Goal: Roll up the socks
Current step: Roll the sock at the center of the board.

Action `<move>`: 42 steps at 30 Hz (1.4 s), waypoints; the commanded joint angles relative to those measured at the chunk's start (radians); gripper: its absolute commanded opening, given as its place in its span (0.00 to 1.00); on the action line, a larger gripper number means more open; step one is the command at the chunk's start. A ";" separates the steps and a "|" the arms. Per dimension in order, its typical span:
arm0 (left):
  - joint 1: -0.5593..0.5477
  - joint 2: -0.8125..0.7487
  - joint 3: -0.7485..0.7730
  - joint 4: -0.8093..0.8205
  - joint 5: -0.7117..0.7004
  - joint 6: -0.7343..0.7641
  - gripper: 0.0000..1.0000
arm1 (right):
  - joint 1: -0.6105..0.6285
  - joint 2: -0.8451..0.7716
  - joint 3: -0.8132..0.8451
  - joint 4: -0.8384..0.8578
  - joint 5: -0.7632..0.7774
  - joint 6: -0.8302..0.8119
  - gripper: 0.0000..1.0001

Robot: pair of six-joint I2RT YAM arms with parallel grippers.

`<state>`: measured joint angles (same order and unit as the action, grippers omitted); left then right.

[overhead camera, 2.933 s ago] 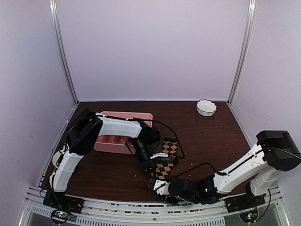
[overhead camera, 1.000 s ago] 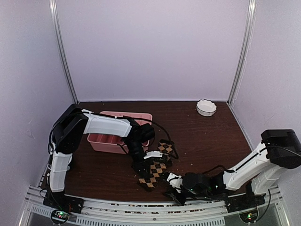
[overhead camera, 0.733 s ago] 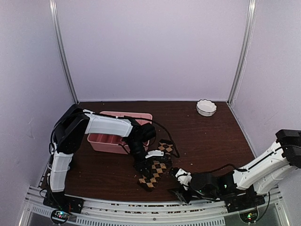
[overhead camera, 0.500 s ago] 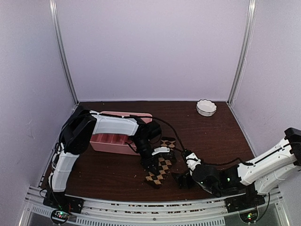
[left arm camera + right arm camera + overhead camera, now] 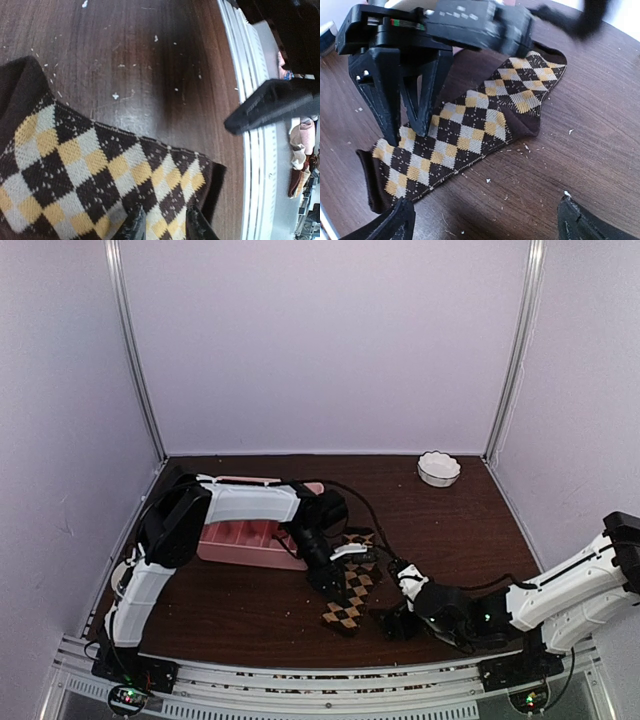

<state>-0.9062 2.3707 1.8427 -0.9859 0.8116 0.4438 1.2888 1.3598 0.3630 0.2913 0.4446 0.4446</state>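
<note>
The checkered sock (image 5: pixel 470 132), dark brown with tan and cream diamonds, lies flat and stretched out on the table (image 5: pixel 600 150). The left hand (image 5: pixel 412 127) has its fingertips on the sock near one end; the wide-open right hand (image 5: pixel 392 622) sits just beside it.

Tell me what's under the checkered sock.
The checkered sock lies flat on the dark wooden table. Anything beneath it is covered. The left gripper touches it from above.

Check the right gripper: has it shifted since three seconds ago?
Yes. The right gripper has swung rightward and slightly farther from the near rail, now beside the checkered sock with jaws open.
</note>
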 commanded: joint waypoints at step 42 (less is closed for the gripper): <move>0.060 -0.464 -0.542 0.344 -0.106 0.136 0.34 | 0.018 0.325 0.164 0.167 -0.388 -0.260 0.00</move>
<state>-0.8516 1.9854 1.4315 -0.7643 0.7341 0.4793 1.3533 1.6775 0.5343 0.4351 0.1566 0.0788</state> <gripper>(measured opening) 0.339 0.016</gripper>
